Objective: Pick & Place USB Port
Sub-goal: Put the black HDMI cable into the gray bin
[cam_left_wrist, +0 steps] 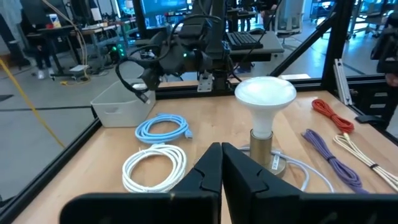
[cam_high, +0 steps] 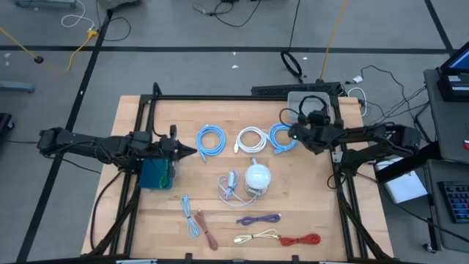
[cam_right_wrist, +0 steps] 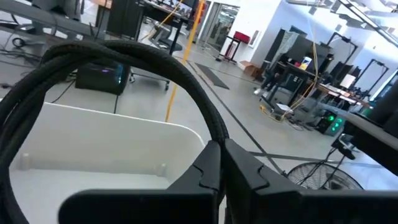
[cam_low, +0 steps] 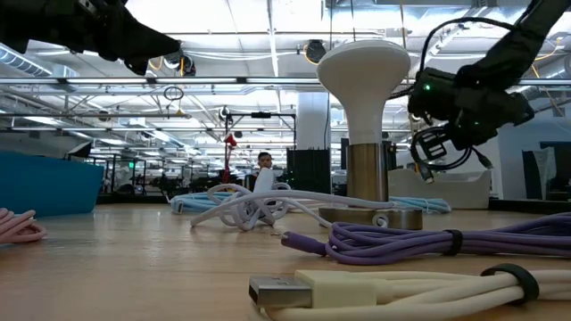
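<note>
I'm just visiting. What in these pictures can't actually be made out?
- Contents of the teal plastic bin: the left arm overlaps it in the high view; the low view shows only its wall.
- Floor of the white plastic tray: partly behind the right gripper and its black coiled cable, high view.
- That cable's plugs: the loop runs off the right wrist view's edge.
</note>
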`<state>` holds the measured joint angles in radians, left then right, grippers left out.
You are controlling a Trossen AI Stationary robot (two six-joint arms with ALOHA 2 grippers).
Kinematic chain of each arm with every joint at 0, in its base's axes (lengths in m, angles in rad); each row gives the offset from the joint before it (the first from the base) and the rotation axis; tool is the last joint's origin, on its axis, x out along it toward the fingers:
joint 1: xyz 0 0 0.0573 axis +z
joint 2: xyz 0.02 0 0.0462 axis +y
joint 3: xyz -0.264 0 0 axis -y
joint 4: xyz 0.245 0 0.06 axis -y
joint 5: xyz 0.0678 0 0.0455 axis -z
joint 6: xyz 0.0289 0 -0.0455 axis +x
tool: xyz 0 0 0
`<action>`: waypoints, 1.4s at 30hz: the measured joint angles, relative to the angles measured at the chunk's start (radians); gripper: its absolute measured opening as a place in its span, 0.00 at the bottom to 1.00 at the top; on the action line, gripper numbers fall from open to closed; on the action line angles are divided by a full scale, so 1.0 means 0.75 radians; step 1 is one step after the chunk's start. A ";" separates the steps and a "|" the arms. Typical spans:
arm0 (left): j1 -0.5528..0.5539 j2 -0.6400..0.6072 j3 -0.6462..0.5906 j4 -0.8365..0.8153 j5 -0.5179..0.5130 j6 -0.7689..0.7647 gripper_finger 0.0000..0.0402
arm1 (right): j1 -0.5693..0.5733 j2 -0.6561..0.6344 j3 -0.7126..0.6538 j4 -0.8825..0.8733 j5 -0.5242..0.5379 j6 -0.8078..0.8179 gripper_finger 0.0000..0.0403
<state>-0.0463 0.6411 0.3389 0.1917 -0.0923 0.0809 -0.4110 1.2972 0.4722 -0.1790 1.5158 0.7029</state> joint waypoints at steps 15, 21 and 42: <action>0.000 0.000 0.000 -0.008 -0.017 0.014 0.01 | -0.114 -0.001 -0.102 1.303 -0.347 -1.257 0.00; 0.000 0.001 0.000 -0.046 -0.017 -0.004 0.04 | -0.184 -0.001 -0.108 1.320 -0.348 -1.277 0.00; 0.000 0.000 0.000 -0.052 -0.017 -0.012 0.02 | -0.301 -0.001 -0.296 1.319 -0.556 -0.913 0.00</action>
<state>-0.0463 0.6413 0.3389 0.1524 -0.1051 0.0723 -0.6365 1.2968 0.2505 0.8104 1.0985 0.0185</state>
